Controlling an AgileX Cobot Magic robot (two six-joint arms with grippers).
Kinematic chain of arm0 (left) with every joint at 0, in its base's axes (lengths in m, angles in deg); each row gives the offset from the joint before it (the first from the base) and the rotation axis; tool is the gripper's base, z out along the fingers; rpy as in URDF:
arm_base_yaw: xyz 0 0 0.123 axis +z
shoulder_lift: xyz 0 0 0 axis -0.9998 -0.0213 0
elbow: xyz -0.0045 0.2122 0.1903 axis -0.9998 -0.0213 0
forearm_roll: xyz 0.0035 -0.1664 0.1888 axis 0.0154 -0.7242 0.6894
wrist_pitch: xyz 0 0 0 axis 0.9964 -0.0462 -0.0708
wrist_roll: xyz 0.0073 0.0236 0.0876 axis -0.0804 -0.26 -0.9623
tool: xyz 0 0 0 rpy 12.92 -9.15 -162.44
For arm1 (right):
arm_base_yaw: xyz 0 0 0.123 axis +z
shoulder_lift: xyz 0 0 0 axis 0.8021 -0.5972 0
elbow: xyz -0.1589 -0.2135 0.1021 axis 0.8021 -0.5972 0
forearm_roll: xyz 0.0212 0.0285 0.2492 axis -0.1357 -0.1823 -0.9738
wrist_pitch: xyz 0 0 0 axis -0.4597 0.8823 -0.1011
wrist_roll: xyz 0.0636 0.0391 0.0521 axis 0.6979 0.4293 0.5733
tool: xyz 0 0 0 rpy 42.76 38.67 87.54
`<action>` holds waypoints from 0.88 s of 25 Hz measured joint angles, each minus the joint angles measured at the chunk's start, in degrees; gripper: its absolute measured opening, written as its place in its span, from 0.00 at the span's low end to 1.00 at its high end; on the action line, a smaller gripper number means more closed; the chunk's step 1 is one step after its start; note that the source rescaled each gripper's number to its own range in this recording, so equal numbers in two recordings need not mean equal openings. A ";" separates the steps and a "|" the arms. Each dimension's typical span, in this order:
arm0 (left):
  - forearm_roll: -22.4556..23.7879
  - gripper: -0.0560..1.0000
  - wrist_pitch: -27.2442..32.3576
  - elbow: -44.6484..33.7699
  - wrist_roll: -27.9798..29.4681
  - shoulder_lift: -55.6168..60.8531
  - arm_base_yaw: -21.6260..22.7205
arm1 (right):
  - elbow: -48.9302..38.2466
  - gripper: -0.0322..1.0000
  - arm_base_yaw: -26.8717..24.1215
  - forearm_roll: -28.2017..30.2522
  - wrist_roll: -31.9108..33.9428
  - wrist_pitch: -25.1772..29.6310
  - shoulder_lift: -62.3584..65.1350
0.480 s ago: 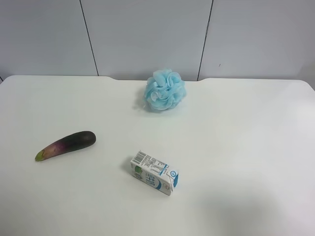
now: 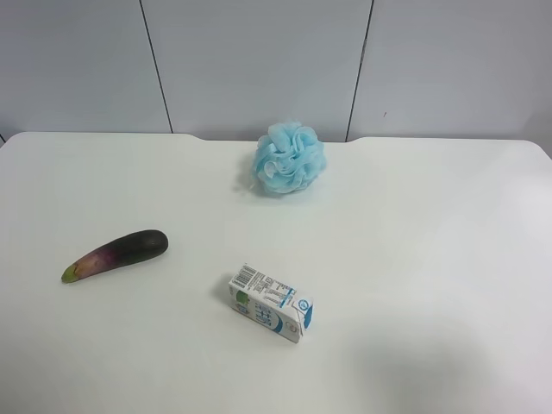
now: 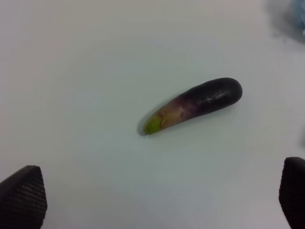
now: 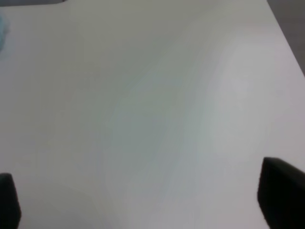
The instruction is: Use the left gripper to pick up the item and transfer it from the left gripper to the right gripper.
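nothing has moved; eggplant lies untouched on table.

The left gripper shows only two black fingertips. One has a bumpy skin of tiny dots, like a net, and a rounded top. The right gripper also shows two black fingertips, plain and blurry, with blocky corners.
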 joint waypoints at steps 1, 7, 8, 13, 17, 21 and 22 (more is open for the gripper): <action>0.00 1.00 0.00 0.00 0.00 0.00 0.00 | 0.00 1.00 0.00 0.00 0.00 0.00 0.00; 0.00 1.00 0.00 0.00 0.00 0.00 0.00 | 0.00 1.00 0.00 0.00 0.00 0.00 0.00; 0.00 1.00 0.00 0.00 0.00 0.00 0.00 | 0.00 1.00 0.00 0.00 0.00 0.00 0.00; -0.86 1.00 0.00 0.00 0.00 -0.12 0.00 | 0.00 1.00 0.00 0.00 0.00 0.00 0.00; -1.29 1.00 1.75 3.04 -0.46 -6.15 0.00 | 0.00 1.00 0.00 0.00 0.00 0.00 0.00; -1.36 1.00 4.63 11.27 -5.99 -18.68 0.00 | 0.00 1.00 0.00 0.00 0.00 0.00 0.00; -1.60 1.00 5.09 13.07 -8.13 -21.73 0.00 | 0.00 1.00 0.00 0.00 0.00 0.00 0.00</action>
